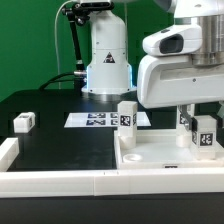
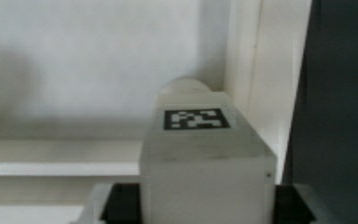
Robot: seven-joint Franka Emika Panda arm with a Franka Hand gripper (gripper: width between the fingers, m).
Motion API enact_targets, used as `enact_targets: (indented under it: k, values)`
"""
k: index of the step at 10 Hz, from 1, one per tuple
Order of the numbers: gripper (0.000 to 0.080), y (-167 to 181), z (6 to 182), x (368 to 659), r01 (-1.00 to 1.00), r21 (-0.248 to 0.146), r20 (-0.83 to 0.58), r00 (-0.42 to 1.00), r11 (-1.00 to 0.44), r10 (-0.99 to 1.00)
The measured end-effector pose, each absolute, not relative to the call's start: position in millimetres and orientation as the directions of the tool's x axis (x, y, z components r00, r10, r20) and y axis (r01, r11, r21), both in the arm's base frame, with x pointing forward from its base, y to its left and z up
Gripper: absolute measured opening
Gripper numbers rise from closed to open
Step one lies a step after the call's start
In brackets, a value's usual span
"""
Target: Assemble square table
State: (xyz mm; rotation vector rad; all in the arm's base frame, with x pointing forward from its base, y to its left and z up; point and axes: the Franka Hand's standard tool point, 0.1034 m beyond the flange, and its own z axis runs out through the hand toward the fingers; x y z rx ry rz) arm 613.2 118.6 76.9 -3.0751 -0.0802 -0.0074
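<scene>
The jaws (image 1: 203, 128) are clamped on one of the small white legs (image 1: 205, 137), holding it upright over the big white square slab (image 1: 150, 158) on the exterior view's right side. In the wrist view the same leg (image 2: 202, 150) fills the middle of the shot, its black-and-white tag (image 2: 197, 119) facing the camera, with dark finger pads just visible on either side of it at the bottom edge. Its far end looks rounded and sits close to the slab's pale surface (image 2: 69, 60) (can't tell if it's actually touching or just above it).

The slab lies flat on the black counter (image 1: 60, 140), raised rim all around, near the front of the scene. A second leg (image 1: 127, 117) stands upright at the slab's back rim, tag facing the camera; whether it's on the slab or just behind it I can't say. A third leg (image 1: 24, 122) lies on the counter well off to the exterior view's left, apart from everything else.

Behind the slab, the marker board (image 1: 98, 119) lies flat on the counter in front of the arm's white base (image 1: 107, 65). Long white rails (image 1: 50, 182) run along the front edge and down the left side of the counter. The arm's bulky white wrist housing (image 1: 185, 75) hangs over the right part of the slab.
</scene>
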Motion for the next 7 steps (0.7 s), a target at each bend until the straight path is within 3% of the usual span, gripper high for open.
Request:
enact_targets:
  k: [3,7]
  values:
    - [0.029,118.8,76.8,613.1,0.006,-0.067,0.003,1.0,-0.998,0.006]
    - [0.029,116.4,76.5,614.1,-0.494,-0.068,-0.03,0.87,-0.867,-0.493]
